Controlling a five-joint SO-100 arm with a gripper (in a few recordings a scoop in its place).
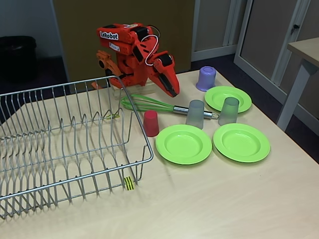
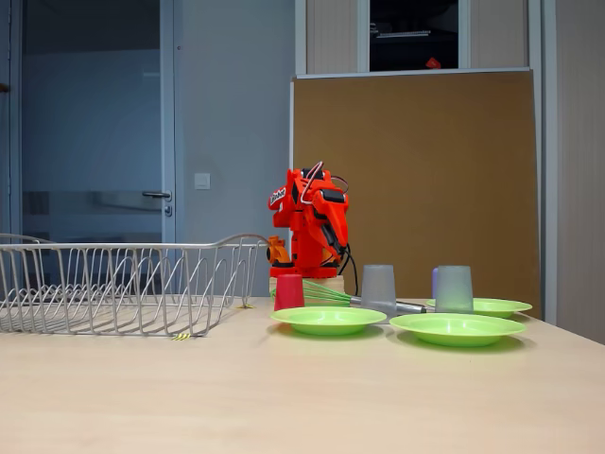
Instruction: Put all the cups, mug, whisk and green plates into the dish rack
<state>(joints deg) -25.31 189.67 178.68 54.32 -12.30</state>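
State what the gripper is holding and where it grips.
Nothing is held: the gripper hangs folded above the whisk, clear of it.

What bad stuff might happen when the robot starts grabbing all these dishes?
The whisk lies behind the red cup and a grey cup, so lifting it might tip them. The green plates lie flat on the table, so the gripper may struggle to get under a rim. The dish rack wall is tall, so a carried item could catch on it.
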